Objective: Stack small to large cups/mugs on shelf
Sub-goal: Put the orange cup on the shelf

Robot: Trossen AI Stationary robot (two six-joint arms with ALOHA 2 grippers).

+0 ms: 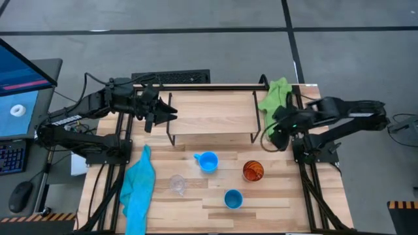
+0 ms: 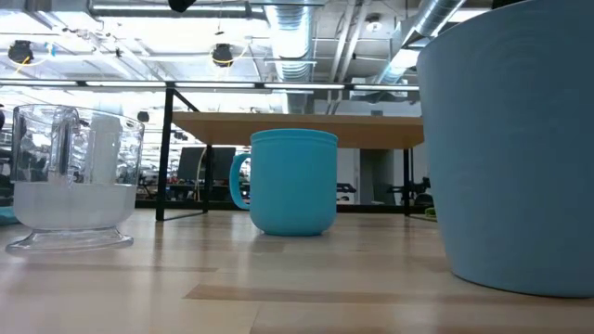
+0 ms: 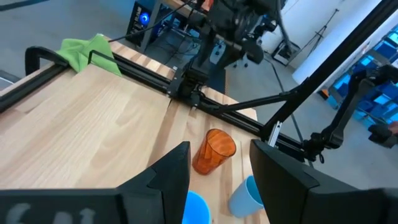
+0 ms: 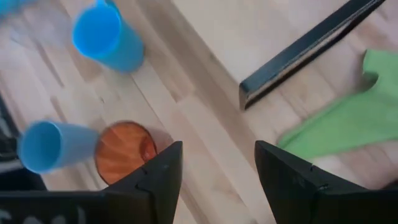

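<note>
Orange translucent cup stands on my table; I read no labels; left tool and right tool gape, empty.

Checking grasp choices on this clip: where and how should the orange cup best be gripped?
The orange cup stands upright, mouth up, with no handle, apart from the other cups. Probably best to come from above with the right gripper, which is nearest and open, and pinch one side of the rim, one finger inside and one outside. The tapering wall may slip in a side grasp.
</note>
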